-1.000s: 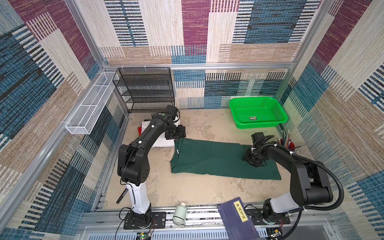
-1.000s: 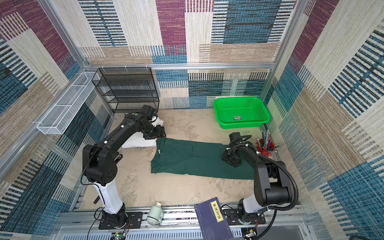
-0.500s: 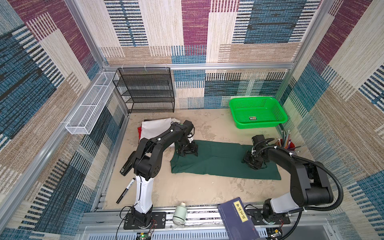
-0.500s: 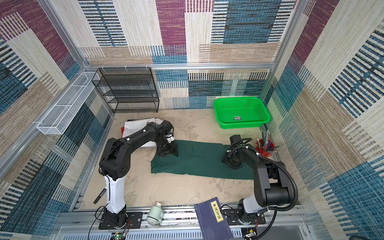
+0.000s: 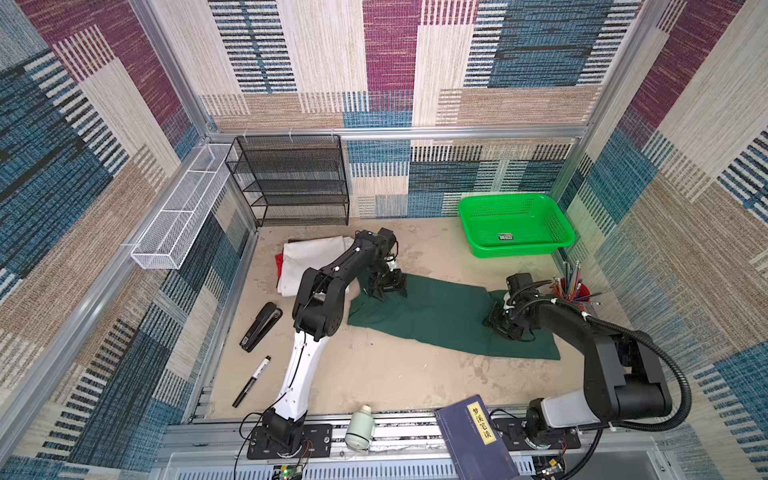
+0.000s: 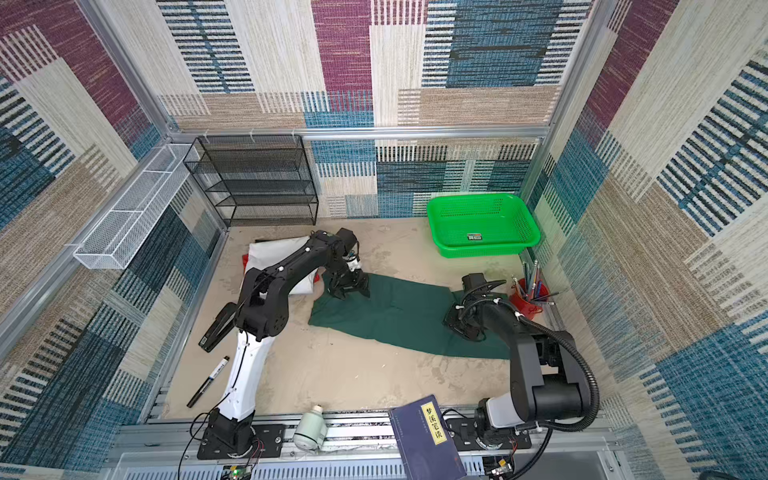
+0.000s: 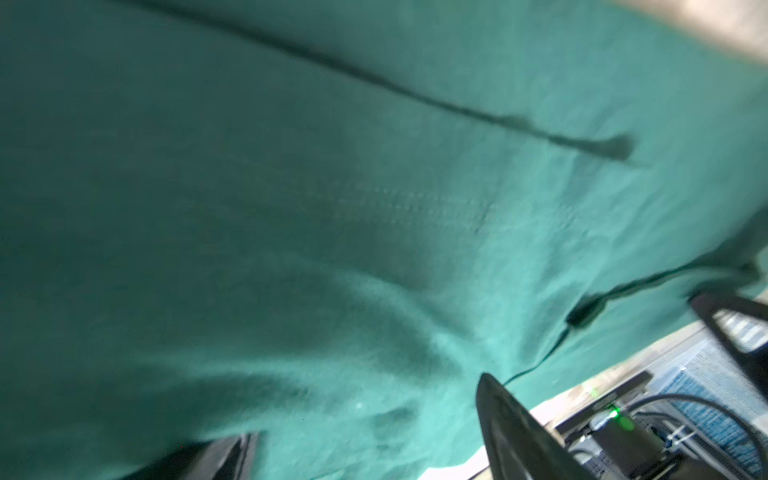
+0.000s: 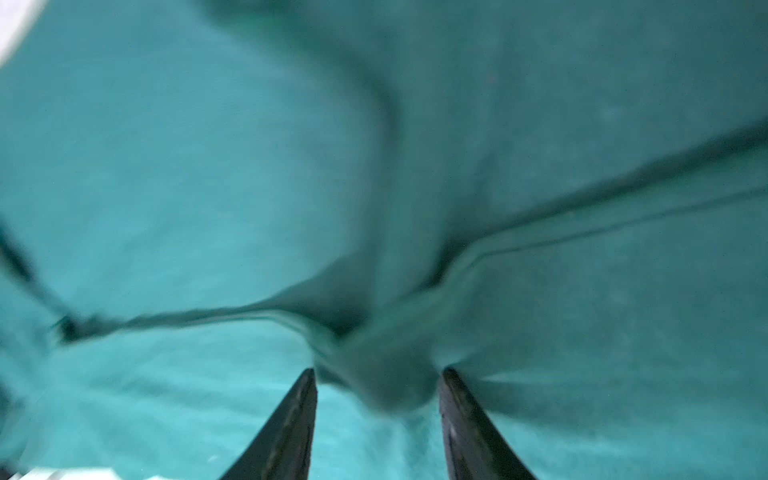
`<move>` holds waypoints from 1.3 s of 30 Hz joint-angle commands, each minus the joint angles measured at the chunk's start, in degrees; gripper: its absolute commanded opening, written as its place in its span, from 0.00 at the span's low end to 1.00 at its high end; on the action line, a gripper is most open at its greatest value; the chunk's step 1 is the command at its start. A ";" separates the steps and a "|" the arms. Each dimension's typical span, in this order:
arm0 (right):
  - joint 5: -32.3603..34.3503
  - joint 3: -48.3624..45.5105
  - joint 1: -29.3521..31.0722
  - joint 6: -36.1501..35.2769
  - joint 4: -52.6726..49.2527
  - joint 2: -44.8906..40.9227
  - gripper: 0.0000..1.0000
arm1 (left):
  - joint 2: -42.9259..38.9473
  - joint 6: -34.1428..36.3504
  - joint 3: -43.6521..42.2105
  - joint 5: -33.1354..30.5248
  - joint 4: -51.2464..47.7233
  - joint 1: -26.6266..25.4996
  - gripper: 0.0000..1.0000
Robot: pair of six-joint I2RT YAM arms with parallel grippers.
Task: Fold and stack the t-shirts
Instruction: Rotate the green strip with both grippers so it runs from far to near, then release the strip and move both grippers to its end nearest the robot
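A sandy-beige desk (image 5: 374,374) sits inside walls of patchwork carpet.

The left gripper (image 5: 388,289) (image 6: 349,289) stands over the left end of the dark green t-shirt (image 5: 440,316) (image 6: 399,311), near the shirt's far edge. Its jaws hold the green cloth. The left wrist view shows two fingers at green cloth raised in folds.

The right gripper (image 5: 505,326) (image 6: 465,328) is down on the shirt's right end. In the right wrist view (image 8: 376,374) its jaws are half closed on a bunched ridge of the green cloth, with creases running out from the pinch.

The dark green t-shirt lies as a long band across the middle of the desk, from left of centre to near the right edge. Just beyond its left end, toward the far left corner, lies the folded white t-shirt (image 5: 307,262) (image 6: 274,253), with the red t-shirt (image 5: 279,266) (image 6: 245,261) showing from under it.

A green basket (image 5: 515,249) sits in the far right corner. A red pencil cup (image 5: 575,291) stands at the right edge, near the right gripper. A stapler (image 5: 261,326) and a marker (image 5: 252,380) lie along the left edge.
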 commanded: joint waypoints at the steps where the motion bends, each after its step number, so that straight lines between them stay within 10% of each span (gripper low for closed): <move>1: -5.99 -2.19 1.57 -1.18 -0.86 0.88 0.50 | 6.60 1.13 9.37 -2.02 -0.25 0.24 0.82; 6: -9.39 -0.56 8.00 0.56 -0.11 3.30 0.50 | 16.26 -0.86 25.82 -2.12 0.67 1.19 0.83; 28: -24.88 27.98 36.81 7.10 3.88 29.64 0.51 | 25.97 -10.77 34.60 -8.71 38.34 7.02 0.89; 39: -10.50 29.30 34.53 10.45 -1.89 16.60 0.52 | 3.42 -2.25 16.85 -3.45 39.51 7.63 1.00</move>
